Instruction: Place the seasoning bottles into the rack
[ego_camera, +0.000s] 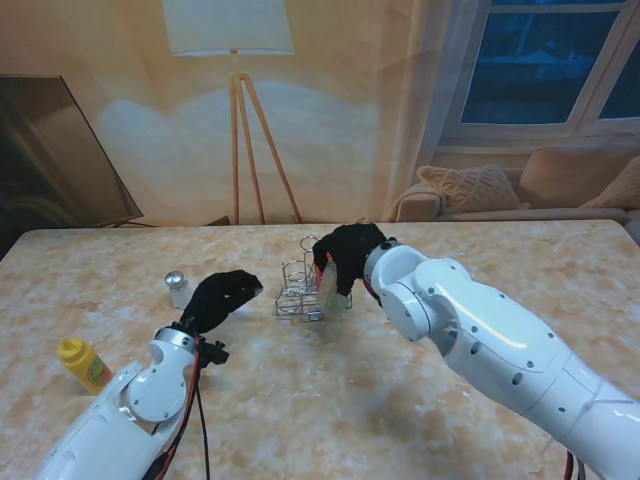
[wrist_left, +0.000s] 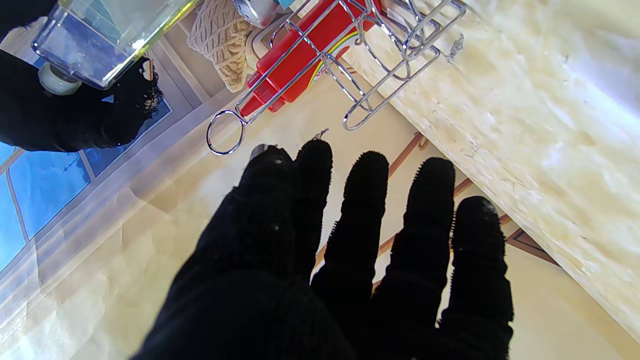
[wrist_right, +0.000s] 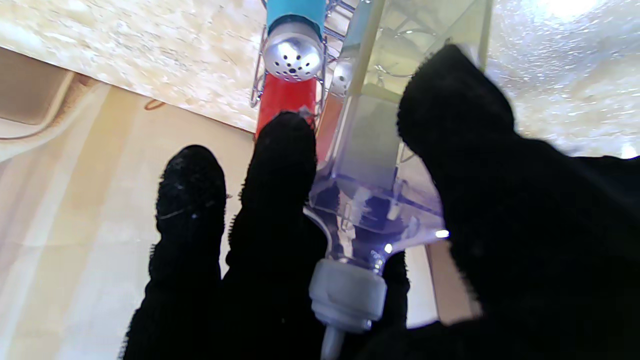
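A wire rack (ego_camera: 298, 288) stands mid-table. It holds a red bottle (wrist_left: 300, 55) and a blue shaker with a perforated metal cap (wrist_right: 293, 52). My right hand (ego_camera: 345, 255) is shut on a clear square bottle (ego_camera: 333, 290) with a white spout (wrist_right: 346, 297), held at the rack's right side well above the table. In the left wrist view that bottle (wrist_left: 102, 40) hangs beside the rack (wrist_left: 380, 60). My left hand (ego_camera: 222, 298) hovers open just left of the rack, fingers (wrist_left: 365, 200) spread. A small silver-capped shaker (ego_camera: 178, 289) and a yellow bottle (ego_camera: 85, 364) stand on the table to the left.
The marble-patterned table (ego_camera: 400, 390) stretches wide in front of me. Behind it are a floor lamp (ego_camera: 238, 110), a sofa with a cushion (ego_camera: 470, 188) and a dark screen (ego_camera: 55, 160) at the far left.
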